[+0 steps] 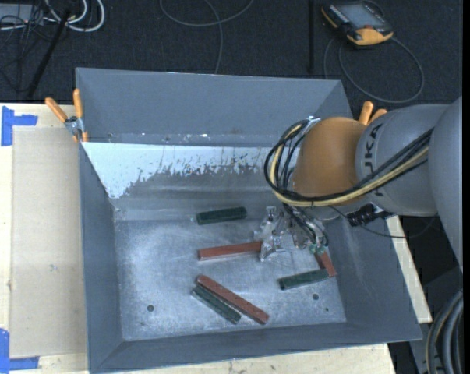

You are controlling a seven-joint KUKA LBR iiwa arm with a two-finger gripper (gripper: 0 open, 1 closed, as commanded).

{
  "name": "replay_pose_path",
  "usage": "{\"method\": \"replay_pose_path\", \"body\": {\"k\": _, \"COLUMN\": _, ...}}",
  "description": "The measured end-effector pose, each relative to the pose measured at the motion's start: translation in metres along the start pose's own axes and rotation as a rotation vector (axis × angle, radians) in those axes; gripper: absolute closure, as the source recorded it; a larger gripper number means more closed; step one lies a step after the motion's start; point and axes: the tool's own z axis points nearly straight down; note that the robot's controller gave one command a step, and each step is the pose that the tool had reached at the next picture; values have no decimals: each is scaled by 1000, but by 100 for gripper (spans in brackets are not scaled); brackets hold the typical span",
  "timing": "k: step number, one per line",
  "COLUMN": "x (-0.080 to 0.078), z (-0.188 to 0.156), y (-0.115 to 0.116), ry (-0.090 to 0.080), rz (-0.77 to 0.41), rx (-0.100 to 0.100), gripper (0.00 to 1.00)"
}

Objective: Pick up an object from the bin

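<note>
**Six bars on the bin floor, end effector at the tip of the middle red-brown one**

The grey metal bin [219, 115] holds six flat, narrow bars, spread loosely rather than heaped. The end effector [270, 246] is low over the floor, right of centre, at the right-hand end of the middle red-brown bar [227, 251]. That bar lies nearly level across the middle of the bin, and its right tip reaches the metal parts of the end effector. Whether the end effector is released or clenched cannot be told, because the wrist's orange cover [324, 158] and its looped cables [280, 162] hang close above it and the tip of the bar blends into the metal there.

Behind the middle bar, nearer the back wall, lies a dark green bar [221, 216], well apart from the end effector. To the right of the end effector, a short red-brown piece [326, 265] shows under the wrist, tilted. Just below that piece lies a second dark green bar [302, 280]; the two look close or touching, which of these cannot be told. Towards the front, a long red-brown bar [233, 300] and a third dark green bar [214, 302] lie side by side on a slant, touching along their length and clear of the end effector.
</note>
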Motion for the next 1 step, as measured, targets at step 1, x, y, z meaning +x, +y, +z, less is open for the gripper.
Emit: {"method": "replay_pose_path", "body": {"k": 1, "x": -16, "z": -161, "y": -19, "ry": 8, "rz": -140, "rx": 0, "gripper": 100}}
